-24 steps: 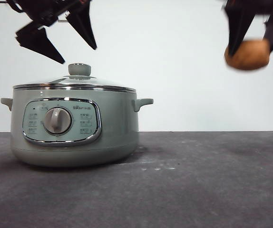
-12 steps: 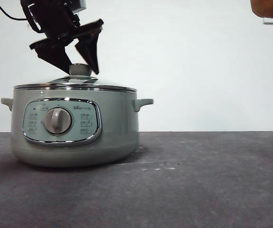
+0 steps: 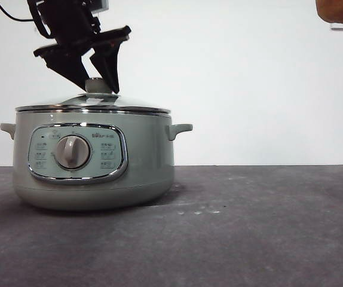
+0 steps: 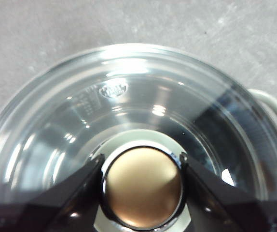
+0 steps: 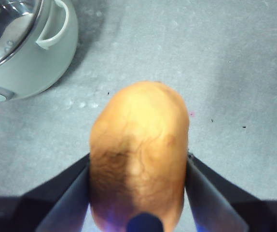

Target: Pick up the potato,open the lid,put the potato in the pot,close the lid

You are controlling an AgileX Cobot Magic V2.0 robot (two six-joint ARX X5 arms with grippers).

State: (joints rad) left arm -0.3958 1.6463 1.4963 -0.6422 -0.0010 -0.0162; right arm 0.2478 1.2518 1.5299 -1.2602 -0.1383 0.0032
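Potato [image 5: 138,164] is clamped between the two jaws of the right gripper [image 5: 137,193], high above the table; in the front view only its underside [image 3: 339,11] shows at the top right corner, much as half a second ago, whereas a second ago it hung lower and fully in view. Lid [image 3: 94,103] sits closed on the pot [image 3: 94,158]. Since the earlier frames the left gripper [image 3: 94,78] has come down from above and to the pot's left, and its tips now flank the lid's knob [image 3: 100,85]; half a second ago they stood slightly wider apart.

Table [image 3: 249,239] is a dark grey matte surface with a few pale specks near the pot's base at about 4 o'clock from it. Behind runs a plain white wall [image 3: 237,89].

Left wrist view: left gripper [image 4: 142,166] partly open, jaws close against the knob's [image 4: 142,188] metallic top at 9 and 3 o'clock; whether they press it cannot be told. Glass dome [image 4: 129,101] carries bright reflections. Right wrist view: pot's side handle [image 5: 56,26] at 10 o'clock from the potato, well apart.
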